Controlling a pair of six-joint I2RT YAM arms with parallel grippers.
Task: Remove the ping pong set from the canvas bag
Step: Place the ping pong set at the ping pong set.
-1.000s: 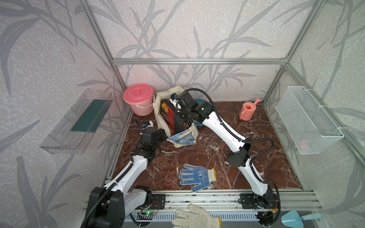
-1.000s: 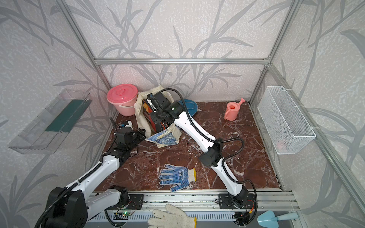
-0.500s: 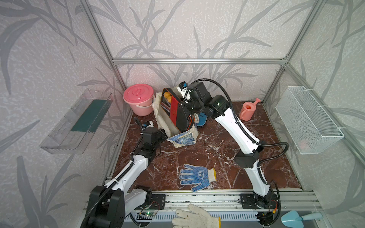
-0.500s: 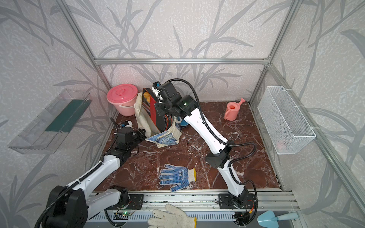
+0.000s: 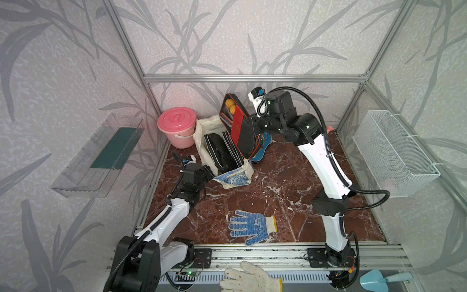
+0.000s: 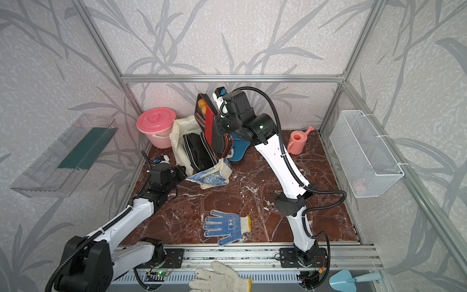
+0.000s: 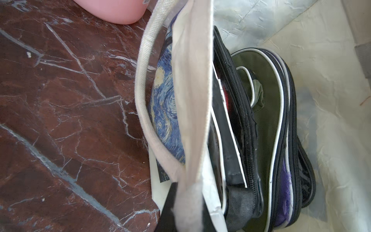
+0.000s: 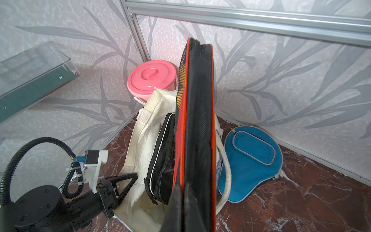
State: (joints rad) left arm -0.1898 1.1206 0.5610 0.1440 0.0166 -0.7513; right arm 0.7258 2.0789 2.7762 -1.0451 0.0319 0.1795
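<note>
The cream canvas bag (image 5: 202,137) (image 6: 178,141) stands open at the back left, its starry print (image 5: 232,177) facing front. My right gripper (image 5: 252,126) (image 6: 220,126) (image 8: 180,189) is shut on a black-red paddle case (image 5: 243,134) (image 6: 217,134) (image 8: 198,120) with orange balls behind its clear front. The case is held upright above the bag's mouth, its lower end over the right rim. My left gripper (image 5: 207,172) (image 6: 182,172) (image 7: 187,200) (image 8: 125,185) is shut on the bag's front rim (image 7: 192,100). Olive (image 7: 267,120), purple (image 7: 285,180) and black (image 5: 221,150) cases sit inside. A blue case (image 5: 261,149) (image 8: 251,158) lies on the floor right of the bag.
A pink lidded bucket (image 5: 177,124) stands left of the bag. A blue-dotted glove (image 5: 249,226) lies front centre and a pink watering can (image 6: 298,140) stands at the back right. A wire basket (image 5: 394,151) and a clear shelf (image 5: 101,151) hang on the side walls.
The right gripper has risen from deep in the bag and drawn the black-red case up above the mouth. The left gripper has kept its place on the rim.
</note>
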